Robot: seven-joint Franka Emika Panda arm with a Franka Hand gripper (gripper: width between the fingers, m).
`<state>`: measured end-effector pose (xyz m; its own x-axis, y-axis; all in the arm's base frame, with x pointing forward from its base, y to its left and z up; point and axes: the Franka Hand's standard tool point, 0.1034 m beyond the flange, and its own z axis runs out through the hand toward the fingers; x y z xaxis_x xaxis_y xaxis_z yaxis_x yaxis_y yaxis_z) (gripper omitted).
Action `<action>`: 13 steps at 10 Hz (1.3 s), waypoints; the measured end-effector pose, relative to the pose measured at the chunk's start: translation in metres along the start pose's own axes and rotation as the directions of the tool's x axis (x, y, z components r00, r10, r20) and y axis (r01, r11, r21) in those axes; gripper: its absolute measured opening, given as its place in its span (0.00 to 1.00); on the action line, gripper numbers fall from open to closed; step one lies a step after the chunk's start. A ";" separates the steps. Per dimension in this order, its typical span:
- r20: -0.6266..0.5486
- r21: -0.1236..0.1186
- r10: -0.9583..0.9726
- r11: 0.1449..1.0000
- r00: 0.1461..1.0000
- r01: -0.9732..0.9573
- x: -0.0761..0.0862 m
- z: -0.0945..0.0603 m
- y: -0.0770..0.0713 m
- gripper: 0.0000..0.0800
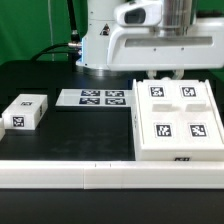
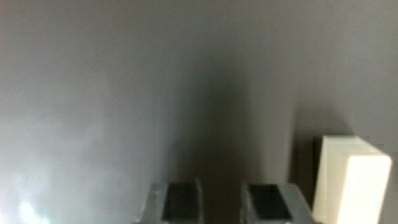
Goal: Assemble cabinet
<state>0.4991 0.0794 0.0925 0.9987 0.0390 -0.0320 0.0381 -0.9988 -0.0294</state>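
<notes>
the gripper (image 2: 222,188) holds nothing, its jaws a modest way apart over a blurred grey surface. just beside one finger (image 2: 267,202) stands a white edge (image 2: 352,180), probably a wall of the cabinet (image 1: 178,118), though the wrist view is too soft to be sure. the cabinet lies on the table (image 1: 60,140) at the exterior view's right, well apart from the small block (image 1: 25,112), with the arm above its far side. the step looks like reaching for the cabinet; next the jaws must straddle that wall and close.
</notes>
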 end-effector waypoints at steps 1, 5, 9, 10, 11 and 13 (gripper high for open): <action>0.029 -0.001 -0.011 1.000 1.000 0.011 0.003 -0.006 0.003 0.12; 0.053 -0.001 -0.012 1.000 0.999 0.012 0.003 -0.008 0.003 0.08; 0.048 -0.002 -0.014 1.000 0.999 0.014 0.009 -0.019 0.003 0.04; 0.056 -0.002 -0.014 1.000 0.998 0.014 0.012 -0.024 0.003 0.02; 0.060 -0.001 -0.017 1.000 0.998 0.017 0.014 -0.027 0.003 0.01; 0.067 -0.002 -0.018 1.000 0.998 0.018 0.011 -0.024 0.003 0.00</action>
<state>0.5115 0.0764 0.1160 0.9934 0.0591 -0.0981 0.0566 -0.9980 -0.0283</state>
